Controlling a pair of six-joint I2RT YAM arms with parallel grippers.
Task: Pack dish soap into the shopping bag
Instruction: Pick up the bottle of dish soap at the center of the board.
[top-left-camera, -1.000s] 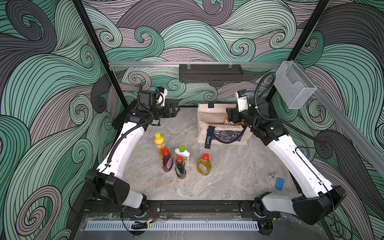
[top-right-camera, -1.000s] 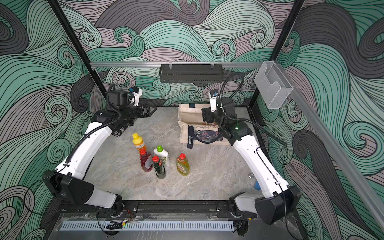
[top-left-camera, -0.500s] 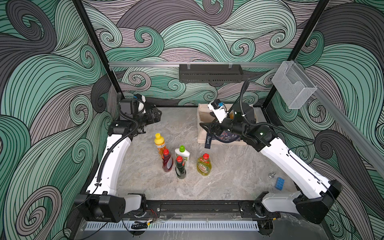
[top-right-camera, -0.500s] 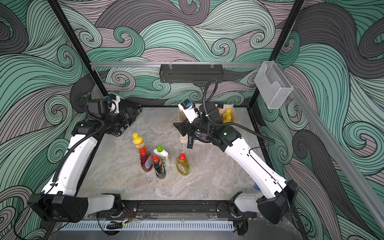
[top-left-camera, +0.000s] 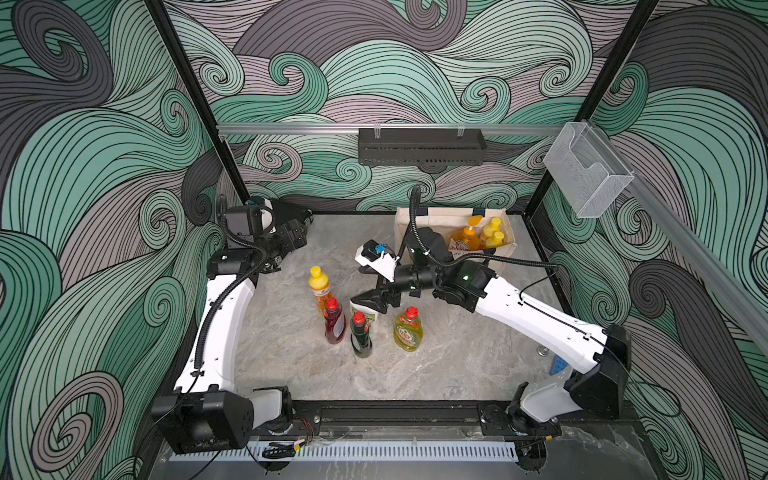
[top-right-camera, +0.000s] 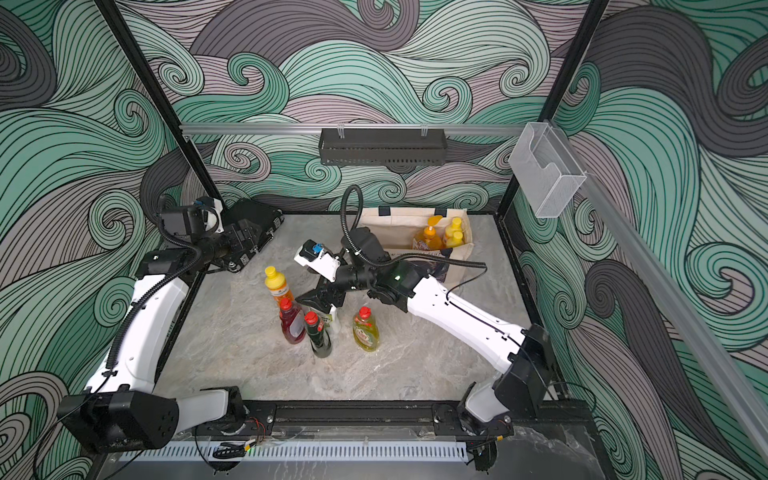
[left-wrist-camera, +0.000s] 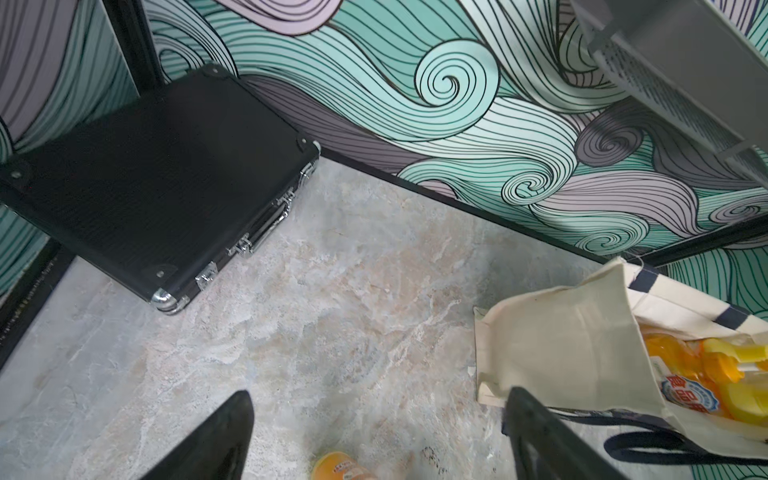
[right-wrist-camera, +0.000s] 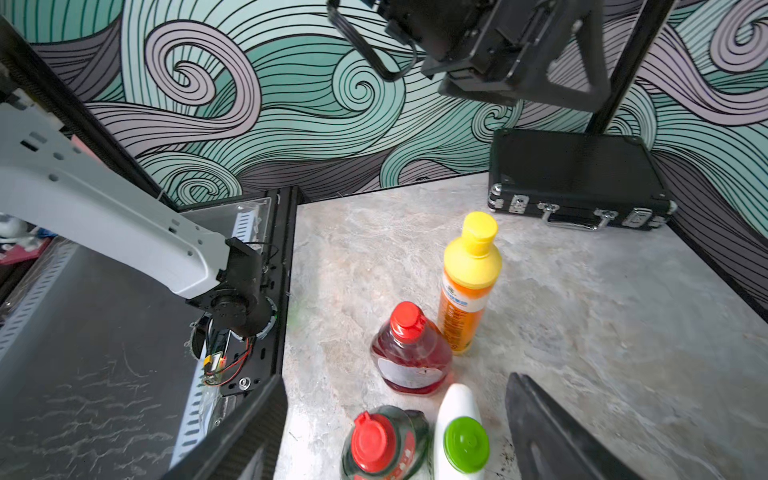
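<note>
R hand (top-left-camera: 368, 301) open & empty over white bottle (right-wrist-camera: 461, 432) on table (top-left-camera: 457, 374), bag (top-left-camera: 419, 218) at far edge (L hand (left-wrist-camera: 380, 399) open too): cramped spot, fingers could topple dark-green bottle (right-wrist-camera: 372, 442) touching it.

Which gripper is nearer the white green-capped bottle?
Right. The right gripper hovers open just over the white green-capped bottle; the left gripper is far off by the black case.

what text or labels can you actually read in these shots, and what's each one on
"Fairy": label of the yellow red-capped bottle.
Red Chinese characters on a badge, amber pump bottle inside the shopping bag: too blurred to read.
Label print, orange yellow-capped bottle: too small to read.
Nothing else is legible.
</note>
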